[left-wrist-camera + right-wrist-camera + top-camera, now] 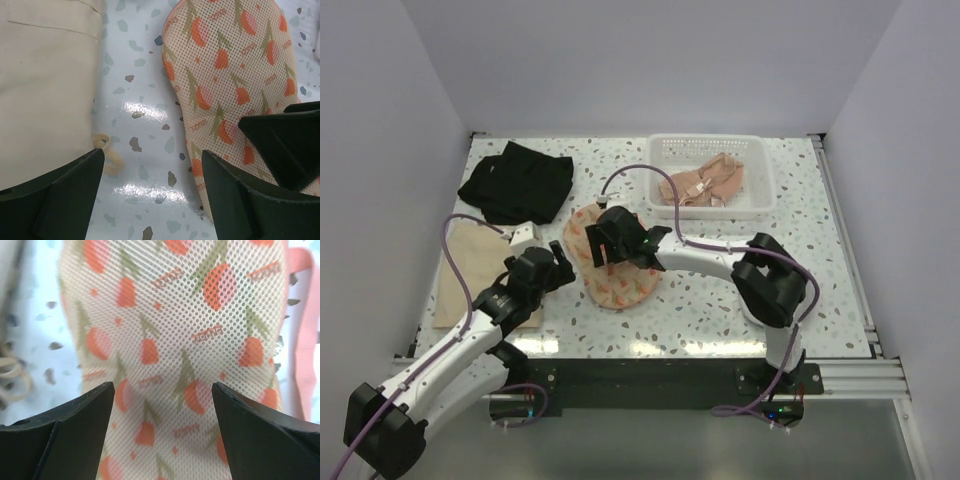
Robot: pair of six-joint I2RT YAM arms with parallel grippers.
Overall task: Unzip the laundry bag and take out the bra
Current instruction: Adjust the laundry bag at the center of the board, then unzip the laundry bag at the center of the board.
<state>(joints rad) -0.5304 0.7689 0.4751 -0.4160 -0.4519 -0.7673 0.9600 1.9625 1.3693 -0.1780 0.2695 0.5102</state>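
Laundry bag (620, 285) – a mesh pouch printed with orange tulips and edged in pink – lies flat on the speckled surface (720, 310), about midway between the two arms. We see the right hand (605, 245) poised over the far half of the bag. In its wrist view the right hand (162, 390) has its fingers spread wide, with only the bag's mesh (175, 340) showing in the gap and nothing gripped. The left hand (558, 266) sits just beside the bag's left edge. From its own camera the left hand (152, 160) is also wide apart and holds nothing. One of its fingers is over the bag's rim (230, 75), the other at the edge of a beige garment (45, 90), where a loop of cord (107, 152) trails onto the surface. That beige garment (470, 270) lies along the left side, with a crumpled black garment (515, 180) beyond it. At the far right stands a white basket (705, 140) holding a peach strapped garment (705, 185). We cannot tell from these views whether the bag's zip is open, nor what is inside it.
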